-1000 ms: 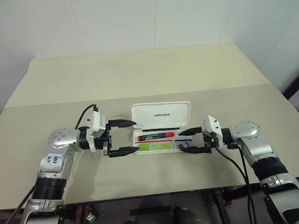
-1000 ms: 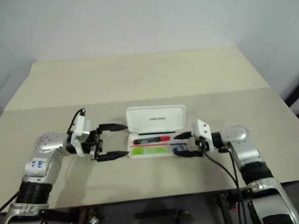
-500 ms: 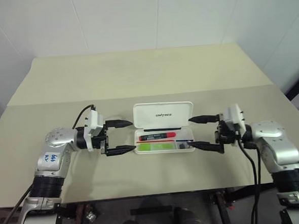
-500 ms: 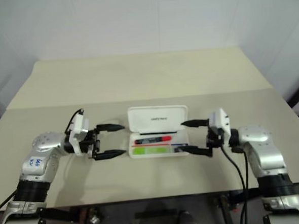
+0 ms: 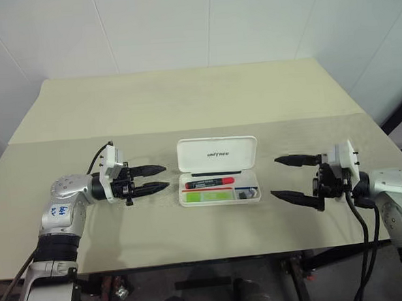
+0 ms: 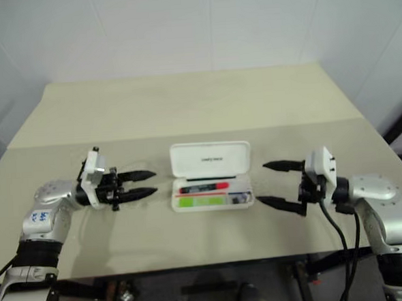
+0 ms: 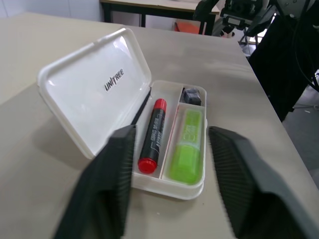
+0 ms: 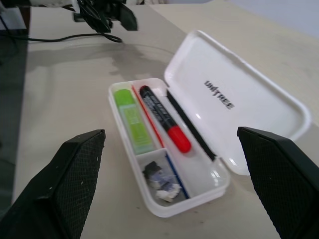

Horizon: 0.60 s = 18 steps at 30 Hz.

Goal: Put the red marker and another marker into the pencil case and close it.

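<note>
Both arms withdrawn sideways from pencil case point(image 5: 218, 180); lid upright along far long edge; left gripper point(image 5: 151, 179) nearer, jaws narrowed, empty; right gripper point(image 5: 289, 180) jaws wide, empty.

The pencil case point(image 7: 94, 84), at the centre of the frame, looks like smooth white hard plastic with a soft sheen on its raised lid. Inside, the red marker point(image 7: 152, 134) has a glossy red cap and a matt black barrel; the light green highlighter point(image 7: 187, 147) looks translucent plastic. The table point(image 5: 184, 100) is a matt, smooth beige surface. The black fingers point(image 8: 60, 184) have finely textured matt pads.
</note>
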Available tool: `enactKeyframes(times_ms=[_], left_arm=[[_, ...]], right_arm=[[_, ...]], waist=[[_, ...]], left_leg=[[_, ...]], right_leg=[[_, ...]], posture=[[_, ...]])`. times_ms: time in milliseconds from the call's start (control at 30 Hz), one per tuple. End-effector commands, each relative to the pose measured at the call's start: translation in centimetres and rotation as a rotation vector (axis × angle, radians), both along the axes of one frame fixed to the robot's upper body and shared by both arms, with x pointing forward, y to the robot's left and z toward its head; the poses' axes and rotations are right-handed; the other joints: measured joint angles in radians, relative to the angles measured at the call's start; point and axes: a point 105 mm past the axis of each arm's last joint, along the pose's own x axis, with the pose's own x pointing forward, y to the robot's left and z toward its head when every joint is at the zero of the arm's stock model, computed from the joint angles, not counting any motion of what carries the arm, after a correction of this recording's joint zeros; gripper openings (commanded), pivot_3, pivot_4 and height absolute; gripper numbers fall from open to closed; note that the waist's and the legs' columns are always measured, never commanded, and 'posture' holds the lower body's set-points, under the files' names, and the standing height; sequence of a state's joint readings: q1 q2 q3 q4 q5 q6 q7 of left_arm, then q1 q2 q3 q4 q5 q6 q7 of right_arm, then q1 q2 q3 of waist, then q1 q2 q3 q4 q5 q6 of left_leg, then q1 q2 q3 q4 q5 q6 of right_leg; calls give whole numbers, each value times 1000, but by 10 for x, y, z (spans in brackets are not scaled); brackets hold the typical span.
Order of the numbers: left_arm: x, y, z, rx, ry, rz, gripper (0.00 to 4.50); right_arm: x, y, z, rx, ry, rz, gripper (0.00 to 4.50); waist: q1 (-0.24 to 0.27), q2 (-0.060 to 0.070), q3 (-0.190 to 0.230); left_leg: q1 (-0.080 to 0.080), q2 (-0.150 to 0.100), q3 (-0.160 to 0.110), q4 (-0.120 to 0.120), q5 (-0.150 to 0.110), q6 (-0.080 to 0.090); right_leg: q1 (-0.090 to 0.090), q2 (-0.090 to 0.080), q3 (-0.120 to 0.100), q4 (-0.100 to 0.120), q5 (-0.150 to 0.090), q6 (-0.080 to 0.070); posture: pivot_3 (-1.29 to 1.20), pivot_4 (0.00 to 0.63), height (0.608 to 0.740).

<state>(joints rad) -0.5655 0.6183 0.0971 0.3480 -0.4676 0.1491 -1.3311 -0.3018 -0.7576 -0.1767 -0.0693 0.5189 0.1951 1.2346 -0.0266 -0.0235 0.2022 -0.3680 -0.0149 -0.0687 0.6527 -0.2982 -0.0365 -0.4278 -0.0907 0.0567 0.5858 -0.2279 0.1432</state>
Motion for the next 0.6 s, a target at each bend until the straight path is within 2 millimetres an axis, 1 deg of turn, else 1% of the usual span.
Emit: enactKeyframes(times_ms=[33, 100, 133, 233, 333, 467, 600], left_arm=[[0, 2, 12, -31, -53, 5, 999], [1, 3, 12, -44, -56, 25, 302], [2, 4, 12, -49, -58, 33, 39], [4, 5, 16, -96, -71, 66, 39], [13, 6, 14, -115, -75, 138, 39], [30, 8, 9, -125, -57, 259, 39], [42, 5, 5, -102, -57, 321, 39]], right_arm=[[0, -7, 11, -17, -63, -26, 4500], [1, -8, 10, -24, -64, -32, 4500], [1, -8, 9, -27, -65, -34, 4500], [2, -10, 10, -29, -70, -45, 4500], [3, -11, 10, -32, -73, -51, 4500], [4, -11, 12, -33, -78, -58, 4500], [4, -12, 12, -36, -82, -64, 4500]], waist=[[0, 0, 0], [0, 0, 0], [0, 0, 0], [0, 0, 0], [1, 0, 0], [1, 0, 0], [1, 0, 0]], left_leg=[[0, 0, 0, 0, 0, 0], [-1, 0, 0, -1, 0, 0], [-1, 0, 0, -1, 0, 0], [-1, 0, 0, -1, 0, 0], [-1, 0, 0, 0, 0, 0], [0, 0, 0, 0, 0, 0], [0, 0, 0, 0, 0, 0]], right_leg=[[0, 0, 0, 0, 0, 0], [0, 0, 0, 0, 0, 0], [0, 0, 0, 0, 0, 0], [0, 0, 0, 0, 0, 0], [0, -1, 0, -1, 0, 0], [0, -1, 0, 0, 0, 0], [0, 0, 0, 0, 0, 0]], posture=[[0, 150, 740], [0, 150, 740], [0, 150, 740], [0, 150, 740], [0, 150, 740], [0, 150, 740], [0, 150, 740]])
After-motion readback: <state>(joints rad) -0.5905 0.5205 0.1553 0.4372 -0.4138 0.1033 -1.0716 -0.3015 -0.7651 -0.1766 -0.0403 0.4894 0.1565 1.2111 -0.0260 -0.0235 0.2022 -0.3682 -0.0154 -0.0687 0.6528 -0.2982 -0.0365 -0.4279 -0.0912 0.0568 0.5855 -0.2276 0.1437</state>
